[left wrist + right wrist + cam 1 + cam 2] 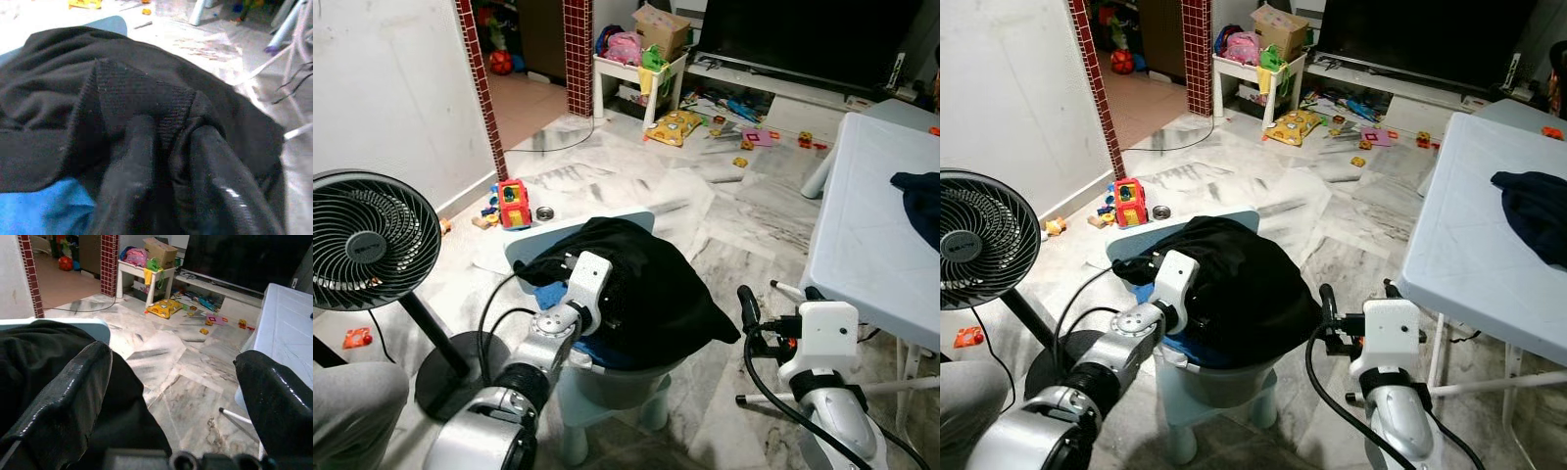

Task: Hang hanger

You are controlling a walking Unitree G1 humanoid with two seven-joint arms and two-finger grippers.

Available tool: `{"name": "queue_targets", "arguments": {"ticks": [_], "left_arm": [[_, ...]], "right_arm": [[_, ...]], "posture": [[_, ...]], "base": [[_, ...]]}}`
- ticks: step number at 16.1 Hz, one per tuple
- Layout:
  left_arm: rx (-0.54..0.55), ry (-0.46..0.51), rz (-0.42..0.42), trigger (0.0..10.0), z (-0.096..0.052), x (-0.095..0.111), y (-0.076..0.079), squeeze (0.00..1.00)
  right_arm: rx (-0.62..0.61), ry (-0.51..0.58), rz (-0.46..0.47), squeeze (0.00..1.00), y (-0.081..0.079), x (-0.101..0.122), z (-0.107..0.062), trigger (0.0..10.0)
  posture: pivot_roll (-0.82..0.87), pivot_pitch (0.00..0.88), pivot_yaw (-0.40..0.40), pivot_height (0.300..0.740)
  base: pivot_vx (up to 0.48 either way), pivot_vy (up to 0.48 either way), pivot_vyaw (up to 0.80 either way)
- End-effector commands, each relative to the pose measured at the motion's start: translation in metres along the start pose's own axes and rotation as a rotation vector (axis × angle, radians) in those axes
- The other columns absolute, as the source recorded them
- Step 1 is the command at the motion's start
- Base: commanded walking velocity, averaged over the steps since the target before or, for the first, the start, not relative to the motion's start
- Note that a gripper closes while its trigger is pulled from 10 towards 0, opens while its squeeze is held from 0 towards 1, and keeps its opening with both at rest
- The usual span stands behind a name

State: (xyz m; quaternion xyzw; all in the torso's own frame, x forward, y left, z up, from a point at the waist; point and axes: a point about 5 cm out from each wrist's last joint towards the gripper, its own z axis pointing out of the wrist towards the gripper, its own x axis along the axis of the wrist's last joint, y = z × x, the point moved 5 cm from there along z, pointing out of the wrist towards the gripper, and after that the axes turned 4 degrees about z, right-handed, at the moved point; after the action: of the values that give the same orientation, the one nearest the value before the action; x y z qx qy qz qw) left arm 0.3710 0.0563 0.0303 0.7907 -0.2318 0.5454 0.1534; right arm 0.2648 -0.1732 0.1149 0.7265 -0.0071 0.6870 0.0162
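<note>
Hanger itself cannot be made out anywhere; what lies in reach is a black garment (636, 284) heaped over a pale blue stool or small chair (607, 392), its flat blue back edge (533, 243) showing behind the heap and a scrap of blue cloth (46, 208) under the near edge of the pile. The step in hand looks like the very start: taking hold of the clothing, perhaps to find or free a hanger beneath it. The left gripper (171, 161) is buried in the near left side of the heap, and in its wrist view the two black fingers (132, 161) stand close together with a ribbed cuff or hem of the garment pinched between them. The left arm reaches forward and slightly inward from the robot's left, wrist housing tilted down onto the cloth. The right gripper (176, 377) hangs off the right edge of the stool, just beside the garment without touching it, its fingers spread wide with nothing between them; the right arm is bent low, wrist level, pointing forward. Beside it stands a pale blue folding table (862, 225) with another dark garment (918, 201) on its far right edge. Next, I judge, the pinched fold must be lifted clear so the pile opens, and the free right gripper brought in to steady or search it; a thin fold could slip from the grip.
</note>
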Motion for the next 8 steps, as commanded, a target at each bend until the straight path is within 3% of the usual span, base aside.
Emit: {"name": "queue_targets", "arguments": {"ticks": [1, 2, 4, 5, 6, 7, 8], "left_arm": [[-0.047, -0.041, -0.033, 10.0, 0.002, -0.004, 0.01, 1.0], [-0.102, -0.103, -0.028, 10.0, 0.002, -0.013, 0.02, 1.0], [-0.14, -0.151, 0.087, 10.0, 0.001, -0.022, 0.028, 1.0], [-0.142, -0.141, 0.04, 10.0, 0.002, -0.019, 0.03, 1.0], [-0.119, -0.13, 0.044, 10.0, 0.003, -0.014, 0.028, 1.0], [-0.093, -0.127, 0.061, 10.0, 0.003, -0.012, 0.024, 1.0], [-0.061, -0.031, 0.143, 10.0, 0.0, 0.003, 0.018, 1.0]], "right_arm": [[0.001, 0.001, -0.006, 0.0, 0.001, 0.0, 0.002, 10.0], [0.001, 0.001, -0.005, 0.0, 0.001, 0.0, 0.002, 10.0], [-0.001, 0.001, -0.004, 0.0, 0.001, -0.001, 0.001, 10.0], [-0.002, 0.0, -0.004, 0.0, 0.001, -0.001, 0.0, 10.0], [-0.004, -0.001, -0.003, 0.0, 0.001, -0.001, 0.0, 10.0], [-0.006, -0.003, -0.002, 0.0, 0.001, -0.002, -0.001, 10.0], [-0.005, -0.006, -0.002, 0.0, 0.001, -0.003, -0.002, 10.0]], "posture": [[0.02, 0.0, -0.063, 0.74], [0.02, 0.0, -0.06, 0.74], [0.01, 0.0, -0.055, 0.74], [0.01, 0.0, -0.05, 0.74], [0.01, 0.0, -0.052, 0.74], [0.01, 0.0, -0.052, 0.74], [0.01, 0.0, -0.056, 0.74]], "base": [[0.0, 0.0, 0.0], [0.0, 0.0, 0.0], [0.0, 0.0, 0.0], [0.0, 0.0, 0.0], [0.0, 0.0, 0.0], [0.0, 0.0, 0.0], [0.0, 0.0, 0.0]]}}
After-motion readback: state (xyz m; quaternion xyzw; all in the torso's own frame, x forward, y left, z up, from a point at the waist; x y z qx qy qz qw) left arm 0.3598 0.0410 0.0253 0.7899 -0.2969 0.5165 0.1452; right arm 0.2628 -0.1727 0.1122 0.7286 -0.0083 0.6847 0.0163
